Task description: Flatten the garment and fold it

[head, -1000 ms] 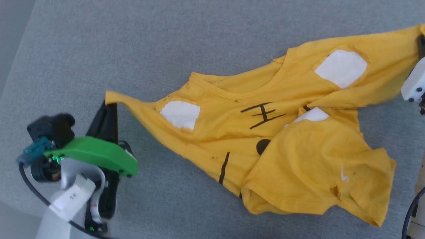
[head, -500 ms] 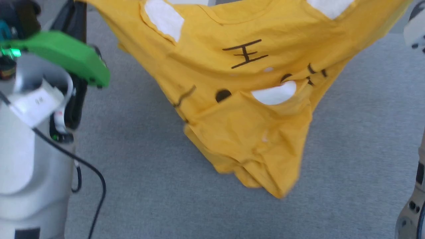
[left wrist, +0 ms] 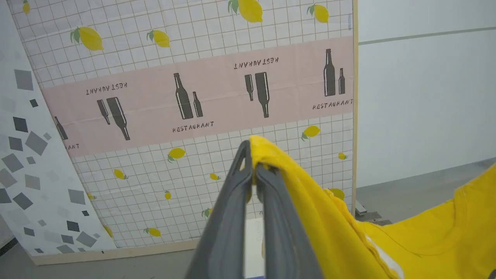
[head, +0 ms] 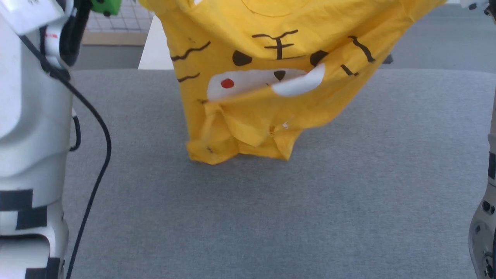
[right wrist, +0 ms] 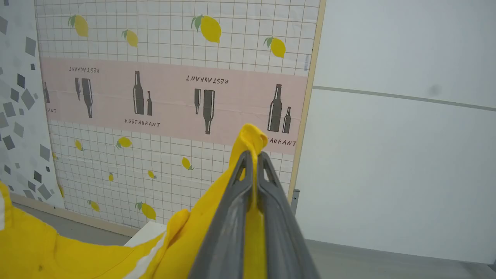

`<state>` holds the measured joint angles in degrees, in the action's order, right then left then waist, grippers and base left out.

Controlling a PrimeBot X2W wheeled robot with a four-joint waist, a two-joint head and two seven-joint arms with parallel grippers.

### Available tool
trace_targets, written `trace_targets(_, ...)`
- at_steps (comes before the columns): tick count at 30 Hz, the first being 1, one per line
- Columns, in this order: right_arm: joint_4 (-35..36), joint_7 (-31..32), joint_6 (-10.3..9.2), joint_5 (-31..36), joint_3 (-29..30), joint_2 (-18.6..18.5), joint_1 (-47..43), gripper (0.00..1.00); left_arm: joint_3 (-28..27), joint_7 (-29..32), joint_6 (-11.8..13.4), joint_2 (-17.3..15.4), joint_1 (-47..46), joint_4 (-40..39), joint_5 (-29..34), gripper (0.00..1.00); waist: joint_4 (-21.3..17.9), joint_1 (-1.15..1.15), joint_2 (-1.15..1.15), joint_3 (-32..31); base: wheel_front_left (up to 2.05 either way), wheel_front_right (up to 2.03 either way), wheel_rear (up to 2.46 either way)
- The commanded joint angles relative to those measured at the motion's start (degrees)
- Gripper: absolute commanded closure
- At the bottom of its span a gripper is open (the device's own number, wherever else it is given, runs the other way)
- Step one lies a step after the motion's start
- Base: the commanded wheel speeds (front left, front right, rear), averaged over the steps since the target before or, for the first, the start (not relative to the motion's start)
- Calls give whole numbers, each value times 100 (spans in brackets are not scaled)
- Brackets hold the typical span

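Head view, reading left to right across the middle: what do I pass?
left forearm → black cable → yellow T-shirt, hanging above the table → grey tabletop → right arm at the edge.

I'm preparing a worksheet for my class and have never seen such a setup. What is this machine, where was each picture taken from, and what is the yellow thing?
This is a robot with two arms. The wide picture comes from a camera on its head, looking down at a grey surface. The other two come from cameras on its wrists, each looking along that arm's two dark fingers. The left gripper and the right gripper are each shut on an edge of a yellow T-shirt printed with a cartoon animal face. Together they hold it up over the surface.
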<state>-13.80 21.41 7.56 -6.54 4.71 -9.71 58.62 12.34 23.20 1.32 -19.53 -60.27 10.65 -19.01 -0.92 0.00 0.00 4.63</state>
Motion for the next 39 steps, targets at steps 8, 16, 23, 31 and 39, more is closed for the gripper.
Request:
trace_targets(8, -214, -49, -8, -15, -141, -46, 207, 100, -27, 154, -26, -69, -385, 249, -9, 100, -291, 0, 0, -288, 0, 0, 0)
trace_targets(16, -101, 473, -8, -187, -280, -129, 333, 100, -213, 708, 63, -240, -475, -10, -249, 100, -467, 0, 0, -148, 0, 0, 0)
trace_targets(23, -285, 758, -8, -46, -258, -1, 923, 100, -303, 958, 269, -196, -1106, 109, -284, 100, -596, 0, 0, 481, 0, 0, 0)
trace_targets(31, -747, 449, -8, 499, -326, 85, 2331, 100, -212, 181, 523, 8, -2580, 575, 164, 100, -611, 0, 0, 1785, 0, 0, 0)
trace_targets(39, -1447, -360, -8, 1102, -292, 217, 3595, 100, -195, -776, 617, 200, -3561, 1180, 348, 100, -478, 0, 0, 2627, 0, 0, 0)
